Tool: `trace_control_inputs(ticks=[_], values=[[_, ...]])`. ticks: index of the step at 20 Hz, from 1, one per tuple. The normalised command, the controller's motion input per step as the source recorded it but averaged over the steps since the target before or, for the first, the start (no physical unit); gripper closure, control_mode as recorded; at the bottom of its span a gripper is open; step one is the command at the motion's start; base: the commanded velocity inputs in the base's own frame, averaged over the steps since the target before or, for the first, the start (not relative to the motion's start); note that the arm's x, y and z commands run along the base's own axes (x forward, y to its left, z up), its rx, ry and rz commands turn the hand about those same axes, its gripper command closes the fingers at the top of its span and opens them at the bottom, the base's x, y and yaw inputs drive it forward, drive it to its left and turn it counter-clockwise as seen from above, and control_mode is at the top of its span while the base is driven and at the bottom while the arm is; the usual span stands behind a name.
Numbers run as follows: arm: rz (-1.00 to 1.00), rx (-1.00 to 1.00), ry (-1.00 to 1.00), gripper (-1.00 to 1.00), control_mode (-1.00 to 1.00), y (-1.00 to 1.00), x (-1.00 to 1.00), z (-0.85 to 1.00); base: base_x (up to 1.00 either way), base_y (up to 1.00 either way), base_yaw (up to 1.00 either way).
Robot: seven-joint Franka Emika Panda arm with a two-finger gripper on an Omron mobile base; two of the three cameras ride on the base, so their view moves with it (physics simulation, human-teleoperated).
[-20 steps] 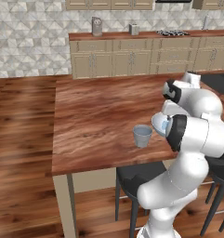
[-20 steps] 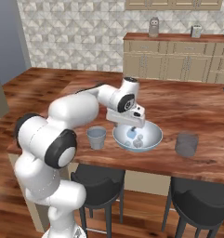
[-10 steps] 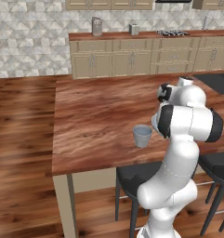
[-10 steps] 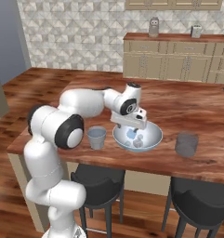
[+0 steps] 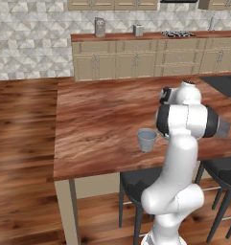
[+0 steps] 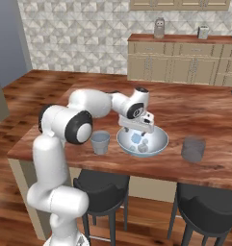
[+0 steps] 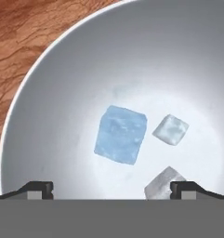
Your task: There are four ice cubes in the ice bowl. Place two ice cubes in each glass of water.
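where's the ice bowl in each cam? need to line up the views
Left base view: cannot make it out; the arm stands where it would be.
Right base view: ice bowl centre, on the table's near edge, under the open gripper.
Hand view: bowl across most of the frame.
Shared landmark: ice cubes inside.
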Motion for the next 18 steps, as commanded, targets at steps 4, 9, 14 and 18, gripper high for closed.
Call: trace_control_inputs(ticks=[4,9,14,18], values=[[0.0,0.0,0.02,-1.0,-1.0,-0.13,0.16,-0.24,0.0,0.0,0.0],[0.0,0.0,0.0,-1.0,-1.0,-0.05,0.24,-0.25,0.0,0.0,0.0],[0.0,0.01,0.0,-1.0,-1.0,0.0,0.22,-0.19,0.0,0.0,0.0],[0.0,0.01,0.0,-1.0,-1.0,0.0,0.0,-0.08,0.0,0.0,0.0]])
